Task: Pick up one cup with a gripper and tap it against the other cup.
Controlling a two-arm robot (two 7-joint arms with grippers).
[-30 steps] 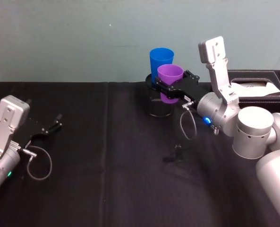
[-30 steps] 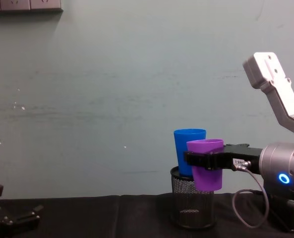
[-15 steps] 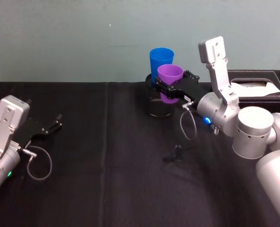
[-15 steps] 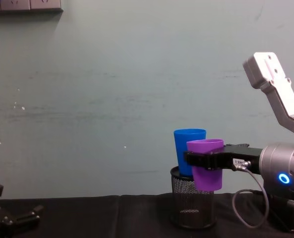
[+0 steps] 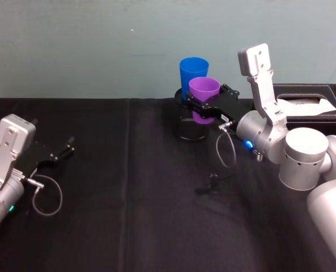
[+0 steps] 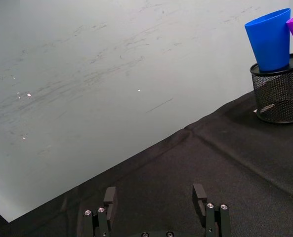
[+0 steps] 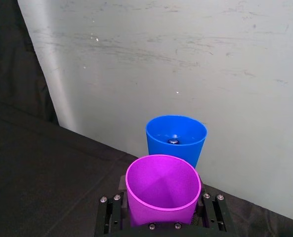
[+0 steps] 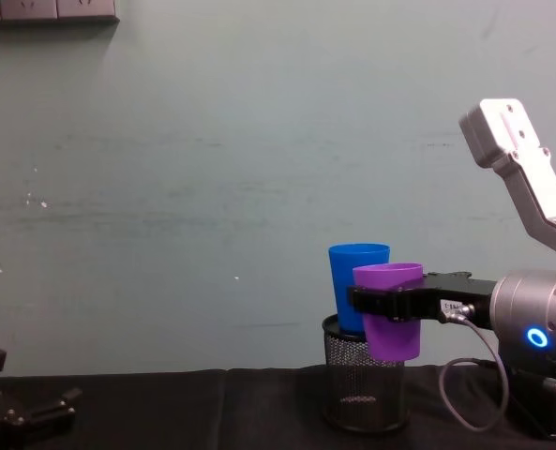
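One slip threatens you here. Your left gripper [image 5: 66, 152] idles open at the table's left edge. Your right gripper [image 5: 204, 107] clamps the smooth purple plastic tumbler [image 5: 204, 97] aloft near the back edge, just before the blue plastic tumbler [image 5: 193, 72] perched in a black wire-mesh pen holder [image 5: 190, 126]; a hard tap could topple it.

Nothing shifts across the second: the right gripper [image 8: 371, 302] stays clamped on the purple cup [image 8: 390, 319], held upright just beside the blue cup [image 8: 354, 281], with no visible movement.
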